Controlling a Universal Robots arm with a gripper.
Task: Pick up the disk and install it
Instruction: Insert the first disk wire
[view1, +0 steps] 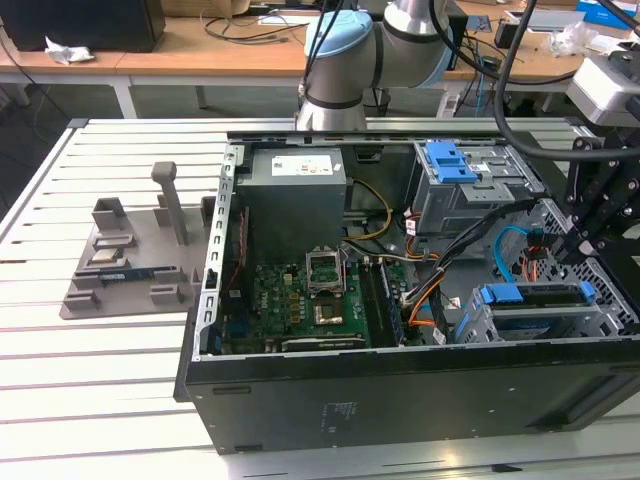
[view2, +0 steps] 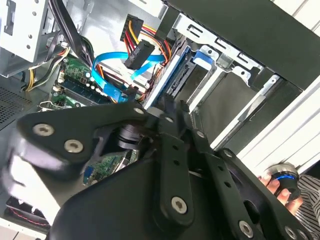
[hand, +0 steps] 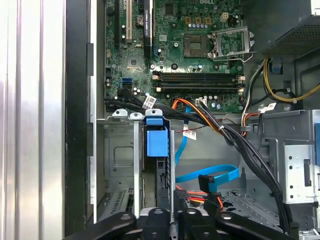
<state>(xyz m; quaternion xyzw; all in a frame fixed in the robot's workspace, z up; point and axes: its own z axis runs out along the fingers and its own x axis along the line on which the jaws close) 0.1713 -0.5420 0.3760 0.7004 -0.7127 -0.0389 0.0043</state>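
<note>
I see 1 disk (hand: 156, 145) seated in 1 cage (hand: 120, 165), my gripper (hand: 170, 216) above it, grip state unclear.

A robotics or electronics lab: an opened computer case (view1: 400, 390) lies on a slatted metal tabletop (view1: 90, 400). Behind the case the robot arm's base (view1: 335, 100) stands, with wooden workbenches (view1: 200, 55) strewn with cables beyond. Beside the case sits a grey parts fixture (view1: 135, 260).

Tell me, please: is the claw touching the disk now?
Cannot tell. In the first wrist view the claw overlaps the end of the disk, but neither contact nor gap shows plainly.
</note>
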